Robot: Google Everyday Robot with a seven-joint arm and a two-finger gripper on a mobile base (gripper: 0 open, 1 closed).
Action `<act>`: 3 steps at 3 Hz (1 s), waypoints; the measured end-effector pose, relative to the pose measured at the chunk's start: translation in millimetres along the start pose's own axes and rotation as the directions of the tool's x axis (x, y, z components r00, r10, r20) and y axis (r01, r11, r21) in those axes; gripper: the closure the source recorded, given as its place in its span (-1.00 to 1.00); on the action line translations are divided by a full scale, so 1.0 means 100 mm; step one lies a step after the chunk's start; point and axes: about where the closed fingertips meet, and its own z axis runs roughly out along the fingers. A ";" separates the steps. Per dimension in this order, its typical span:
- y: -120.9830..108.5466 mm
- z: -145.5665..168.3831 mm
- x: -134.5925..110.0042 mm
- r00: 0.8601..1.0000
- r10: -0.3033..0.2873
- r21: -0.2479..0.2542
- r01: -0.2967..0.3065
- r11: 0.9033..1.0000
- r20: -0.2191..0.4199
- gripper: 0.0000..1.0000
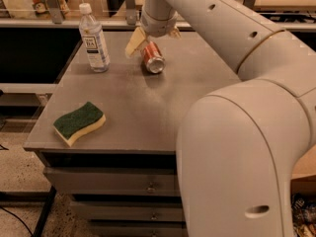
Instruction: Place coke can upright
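A grey metal table (148, 107) is seen from above its front edge, with a stack of drawers (113, 181) set beneath it and dark shelving behind. The right side of the view is filled by the robot's white arm (237, 58), which is stretched across to the back of the tabletop.

The coke can (153, 59) is found lying on its side near the back middle of the table, with one silver end turned toward the camera and its red body pointing away. The gripper (152, 42) is held low over the far end of the can. Its fingers are spread apart: one pale yellow finger (134, 42) is seen just to the left of the can, and only the tip of the other is seen at the right. Whether either finger is touching the can cannot be told.

A clear water bottle (95, 38) with a white cap is stood upright near the back left corner, well apart from the can. A green and yellow sponge (79, 122) is laid flat near the front left edge.
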 end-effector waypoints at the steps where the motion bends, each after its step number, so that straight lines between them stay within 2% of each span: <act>1: 0.06 0.19 -0.07 1.000 0.023 0.000 -0.023 1.000 -0.018 -1.00; 3: 0.09 0.50 -0.18 0.995 0.065 0.018 -0.064 0.998 -0.072 -1.00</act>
